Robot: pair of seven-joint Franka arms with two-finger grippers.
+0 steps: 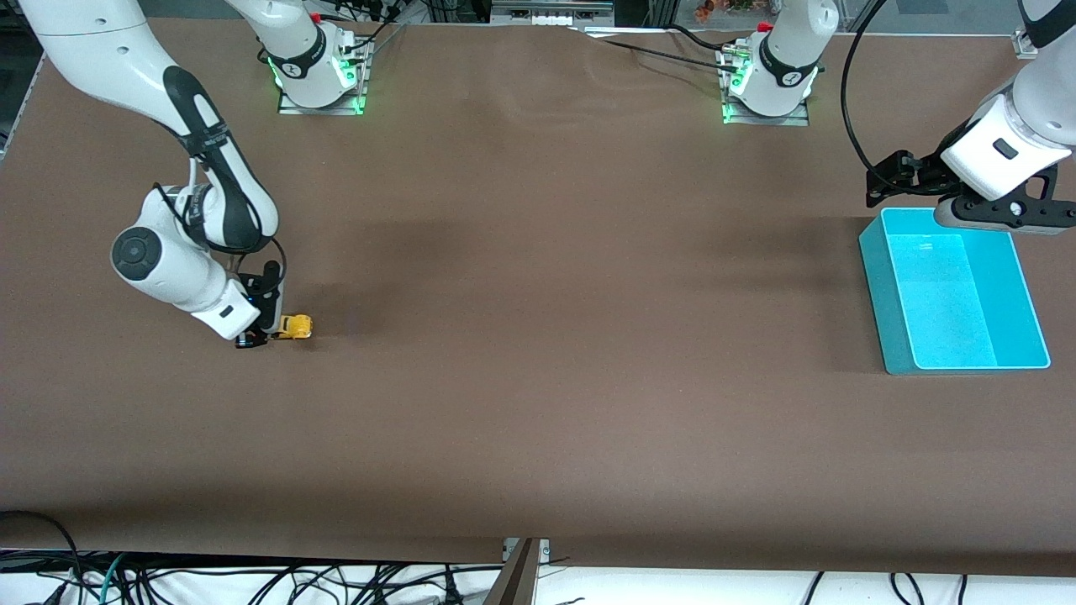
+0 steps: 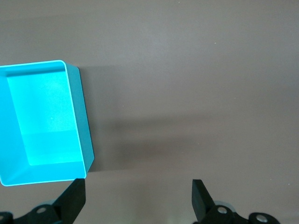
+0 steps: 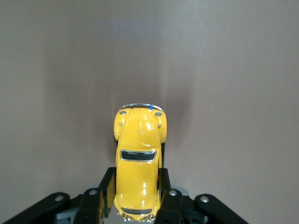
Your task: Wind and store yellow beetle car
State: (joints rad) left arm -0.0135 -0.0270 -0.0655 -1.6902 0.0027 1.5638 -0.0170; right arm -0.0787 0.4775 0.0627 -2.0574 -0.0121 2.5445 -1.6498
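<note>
The yellow beetle car sits on the brown table toward the right arm's end. My right gripper is low at the table and shut on the car's sides. In the right wrist view the car lies between the two fingers, its rounded end sticking out past them. My left gripper is open and empty, up over the table beside the turquoise bin. In the left wrist view its fingertips stand wide apart with only bare table between them.
The turquoise bin stands empty toward the left arm's end of the table; it also shows in the left wrist view. The arm bases stand along the table's edge farthest from the front camera. Cables hang below the table's near edge.
</note>
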